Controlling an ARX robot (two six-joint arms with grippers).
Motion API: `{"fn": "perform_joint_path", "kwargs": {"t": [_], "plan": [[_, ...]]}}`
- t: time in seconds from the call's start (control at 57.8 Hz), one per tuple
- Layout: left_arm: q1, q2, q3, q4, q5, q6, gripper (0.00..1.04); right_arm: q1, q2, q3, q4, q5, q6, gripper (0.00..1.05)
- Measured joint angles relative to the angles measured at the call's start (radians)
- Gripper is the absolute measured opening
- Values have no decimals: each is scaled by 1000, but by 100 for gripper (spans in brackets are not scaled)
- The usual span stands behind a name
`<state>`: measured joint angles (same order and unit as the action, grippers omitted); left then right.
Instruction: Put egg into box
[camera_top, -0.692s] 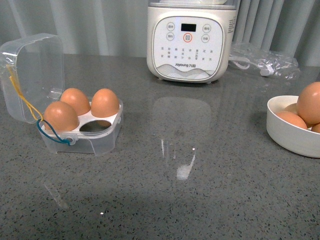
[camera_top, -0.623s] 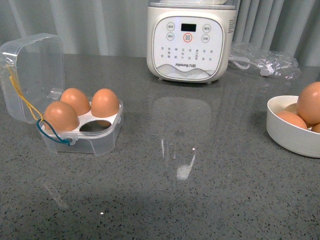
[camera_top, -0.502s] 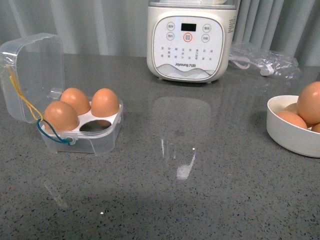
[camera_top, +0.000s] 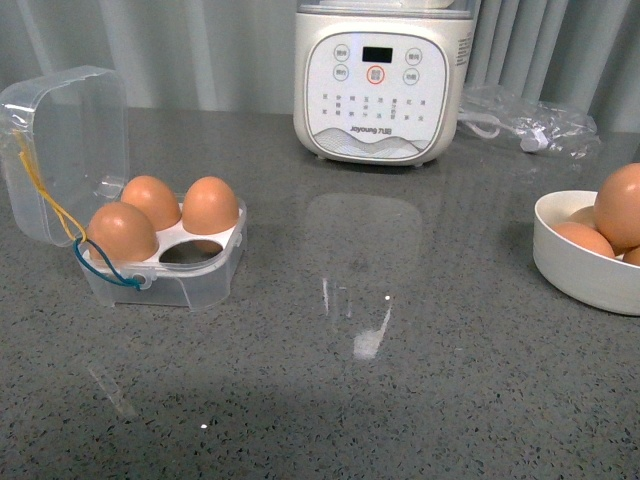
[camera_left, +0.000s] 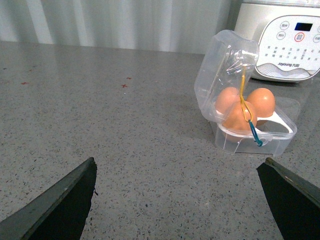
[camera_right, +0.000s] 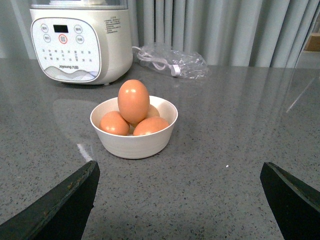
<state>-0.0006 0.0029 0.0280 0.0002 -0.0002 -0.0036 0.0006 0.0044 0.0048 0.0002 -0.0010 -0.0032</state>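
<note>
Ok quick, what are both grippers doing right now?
Left gripper: open, holding nothing.
Right gripper: open, holding nothing.

orange-brown egg (camera_right: 133, 101), clear box (camera_top: 195, 283), white tray (camera_top: 216, 238), yellow cord (camera_top: 38, 188), blue cord (camera_top: 98, 266), white bowl (camera_right: 134, 143), grey speckled table (camera_top: 420, 390), cream cooker (camera_top: 378, 120), red-ringed button (camera_top: 376, 73), pale grey curtain (camera_top: 200, 50)

Bright, even light falls from above. The grey speckled stone surface (camera_top: 480, 400) carries white glare streaks and a pale reflection of the white cooker (camera_top: 378, 85). Shadows are soft; every view is sharp.
</note>
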Motion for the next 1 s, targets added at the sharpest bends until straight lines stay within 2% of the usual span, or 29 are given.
{"fn": "perform_joint_path", "kwargs": {"t": [0.415, 0.45, 0.502, 0.536, 0.83, 1.003], "plan": [[0, 0, 0, 0, 0, 0, 98, 0, 0, 0, -1, 4, -1, 98], [0, 0, 0, 0, 0, 0, 98, 19, 9, 5, -18, 48, -10, 98], [0, 0, 0, 0, 0, 0, 98, 50, 48, 17, -11, 180, -35, 98], [0, 0, 0, 0, -2, 0, 98, 56, 80, 26, 15, 211, -41, 98], [0, 0, 0, 0, 0, 0, 98, -49, 499, 218, 381, 48, -54, 98], [0, 0, 0, 0, 0, 0, 98, -89, 759, 364, 454, -27, -25, 98]]}}
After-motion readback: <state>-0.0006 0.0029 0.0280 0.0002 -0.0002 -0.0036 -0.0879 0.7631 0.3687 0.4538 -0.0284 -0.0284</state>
